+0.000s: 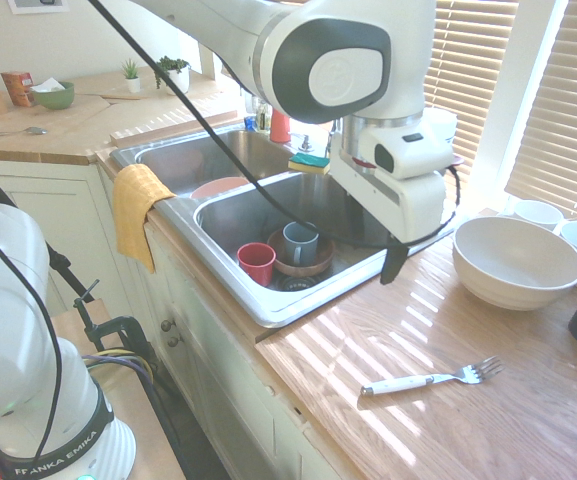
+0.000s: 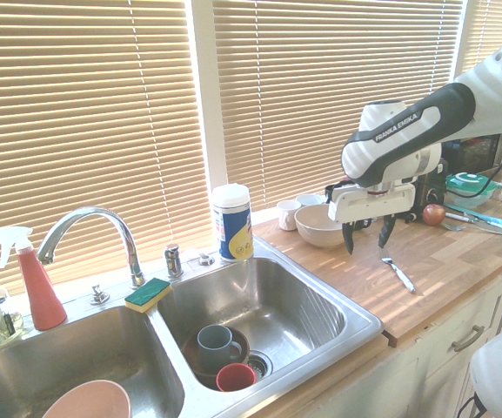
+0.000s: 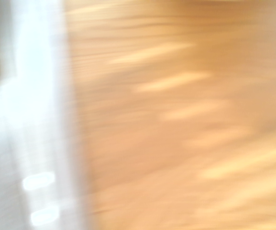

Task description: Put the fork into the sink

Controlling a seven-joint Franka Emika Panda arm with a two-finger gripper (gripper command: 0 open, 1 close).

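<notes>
Pincer (image 2: 364, 237) hangs above the wooden counter (image 1: 448, 400) with its two dark fingers spread apart and nothing between them. Beyond it and a little to one side, well apart, lies one fork (image 1: 430, 378) flat on the wood, white handle pointing toward the counter's front edge. The sink sits on the pincer's other side.

The likely trouble is the grasp: a thin fork lying flat gives the fingers little to close on, so they could skate over the handle, push it along the wood or press into the counter. A shallow grip might also let it pivot and drop short of the basin.

Counted: one fork, two basins, one red cup (image 1: 257, 262), one grey mug (image 1: 300, 241) in a brown dish, one big white bowl (image 1: 516, 260), one wipes canister (image 2: 231, 221).
</notes>
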